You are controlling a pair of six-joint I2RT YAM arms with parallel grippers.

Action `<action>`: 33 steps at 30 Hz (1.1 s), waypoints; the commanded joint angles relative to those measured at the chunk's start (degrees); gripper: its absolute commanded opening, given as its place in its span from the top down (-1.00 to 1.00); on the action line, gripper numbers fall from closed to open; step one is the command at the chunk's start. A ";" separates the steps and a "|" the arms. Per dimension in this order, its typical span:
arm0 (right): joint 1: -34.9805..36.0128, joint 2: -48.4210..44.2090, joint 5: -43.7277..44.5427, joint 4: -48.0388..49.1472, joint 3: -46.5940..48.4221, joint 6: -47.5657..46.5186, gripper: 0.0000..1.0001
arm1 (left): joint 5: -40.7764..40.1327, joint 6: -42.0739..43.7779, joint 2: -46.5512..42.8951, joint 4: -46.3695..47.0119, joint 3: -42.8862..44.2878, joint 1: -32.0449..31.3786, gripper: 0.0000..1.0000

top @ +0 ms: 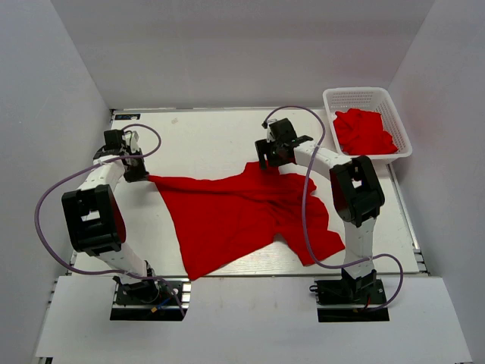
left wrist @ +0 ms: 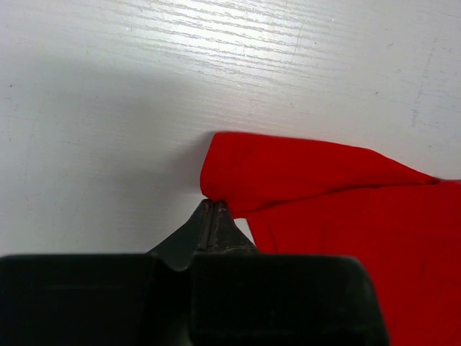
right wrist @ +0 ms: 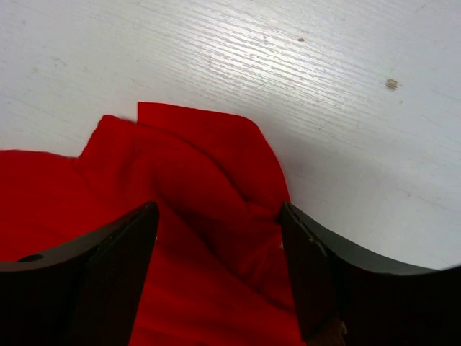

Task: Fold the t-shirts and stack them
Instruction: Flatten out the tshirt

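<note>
A red t-shirt (top: pixel 235 208) lies spread and rumpled across the middle of the white table (top: pixel 204 136). My left gripper (top: pixel 141 173) is shut on the shirt's far left corner; in the left wrist view the closed fingertips (left wrist: pixel 214 205) pinch the cloth edge (left wrist: pixel 317 180) low over the table. My right gripper (top: pixel 267 162) is open at the shirt's far middle edge. In the right wrist view its fingers (right wrist: pixel 217 209) straddle a bunched fold of the shirt (right wrist: pixel 194 155), with cloth between the jaws. More red t-shirts (top: pixel 364 130) lie in a basket.
A white plastic lattice basket (top: pixel 356 93) stands at the far right corner of the table. White walls close in the table at the back and both sides. The shirt's near hem reaches close to the table's front edge (top: pixel 250 274).
</note>
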 commanded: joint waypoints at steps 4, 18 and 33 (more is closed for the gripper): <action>0.12 1.02 4.23 1.09 -1.31 -0.24 -0.44 | 0.41 0.61 -1.68 0.33 0.45 -0.56 1.00; -0.06 1.38 6.34 5.03 -4.13 0.02 1.00 | -0.11 1.13 -1.68 0.33 -0.08 -0.56 1.00; -6.04 -14.96 10.21 1.09 17.13 -6.03 1.00 | 11.47 7.45 -5.55 2.44 21.08 -1.62 1.00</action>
